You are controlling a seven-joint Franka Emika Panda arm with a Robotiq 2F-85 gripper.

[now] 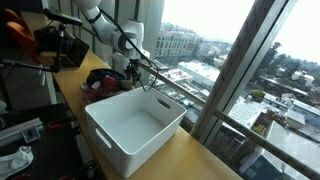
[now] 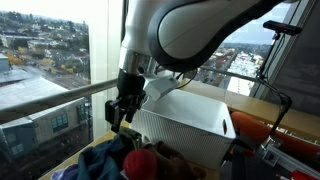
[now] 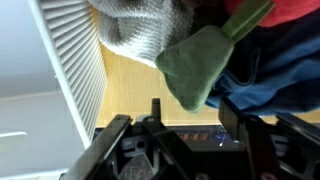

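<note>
Wrist view shows a crumpled green cloth (image 3: 200, 62) at upper centre. The pincer (image 3: 175, 120), pointing down, gapes partly, holding nothing.

Along the window (image 1: 230, 50) runs the bench (image 1: 195, 160), with a bin (image 1: 135, 125) standing on it. A pile of clothes (image 1: 103, 80) lies on the bench just past the bin's far end in an exterior view. The hand (image 2: 122, 108) hangs over the pile's edge, near the bin's window-side corner. In the wrist view, the bin's wall lies left and the clothes at the top.
</note>
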